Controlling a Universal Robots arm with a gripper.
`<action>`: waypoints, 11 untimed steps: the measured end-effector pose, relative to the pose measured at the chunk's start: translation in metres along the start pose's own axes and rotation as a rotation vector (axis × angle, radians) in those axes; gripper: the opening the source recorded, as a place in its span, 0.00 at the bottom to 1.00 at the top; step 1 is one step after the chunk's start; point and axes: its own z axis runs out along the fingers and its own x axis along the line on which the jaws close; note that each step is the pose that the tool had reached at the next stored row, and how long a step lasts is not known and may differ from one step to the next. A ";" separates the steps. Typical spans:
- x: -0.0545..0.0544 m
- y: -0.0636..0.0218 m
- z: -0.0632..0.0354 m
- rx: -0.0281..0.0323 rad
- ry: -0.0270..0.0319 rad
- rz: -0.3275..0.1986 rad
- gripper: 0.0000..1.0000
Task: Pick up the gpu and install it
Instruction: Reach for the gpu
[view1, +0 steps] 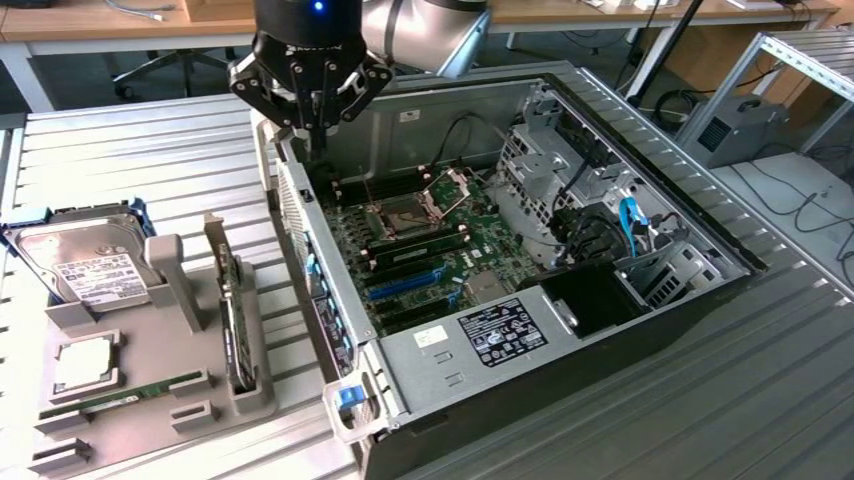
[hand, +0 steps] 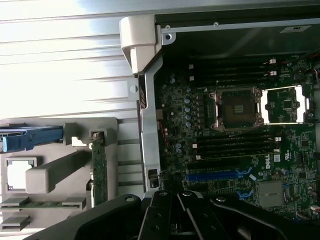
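The gpu (view1: 238, 322) stood on edge in the grey holder (view1: 134, 400) (slotted upright for easy grasping). The gripper (view1: 318, 135) hovered over the open computer case's (view1: 300, 250) edge, jaws seemingly closed, empty.

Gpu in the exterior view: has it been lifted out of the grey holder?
No, the gpu stands on edge in a slot of the grey holder, while the gripper hangs apart from it over the computer case's wall.
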 end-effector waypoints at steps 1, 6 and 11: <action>0.001 -0.0001 0.0000 0.0000 0.0000 0.000 0.11; 0.005 -0.0004 -0.0001 0.0000 0.0000 0.000 0.11; 0.009 -0.0007 -0.0003 0.0001 0.0001 0.000 0.11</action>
